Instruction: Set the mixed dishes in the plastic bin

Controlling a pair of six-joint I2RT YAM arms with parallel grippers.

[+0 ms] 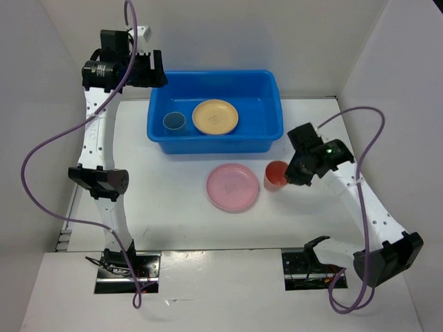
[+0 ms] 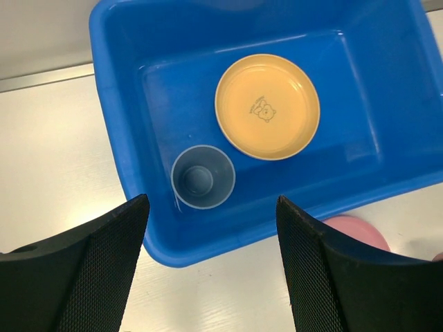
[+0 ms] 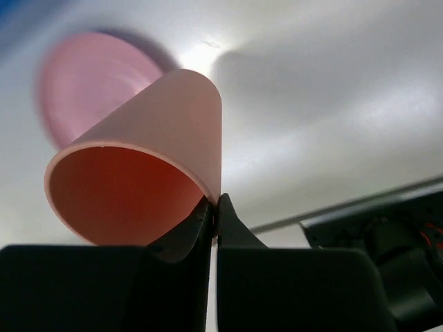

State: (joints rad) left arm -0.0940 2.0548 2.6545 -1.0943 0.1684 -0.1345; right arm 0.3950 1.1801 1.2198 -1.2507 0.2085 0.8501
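The blue plastic bin (image 1: 270, 135) stands at the back centre. Inside it are the blue cup (image 1: 174, 122) and the yellow plate (image 1: 215, 116), both also in the left wrist view: cup (image 2: 202, 178), plate (image 2: 267, 106), bin (image 2: 111, 138). The pink plate (image 1: 232, 187) lies on the table in front of the bin. My right gripper (image 1: 291, 174) is shut on the rim of the salmon-red cup (image 1: 275, 175), beside the pink plate; the right wrist view shows gripper (image 3: 216, 204) and cup (image 3: 138, 159). My left gripper (image 2: 211, 200) is open and empty above the bin's left end.
White walls close in the table on the left, back and right. A purple cable (image 1: 41, 149) loops off the left arm and another (image 1: 377, 138) off the right arm. The pink plate's edge (image 2: 356, 228) shows past the bin in the left wrist view.
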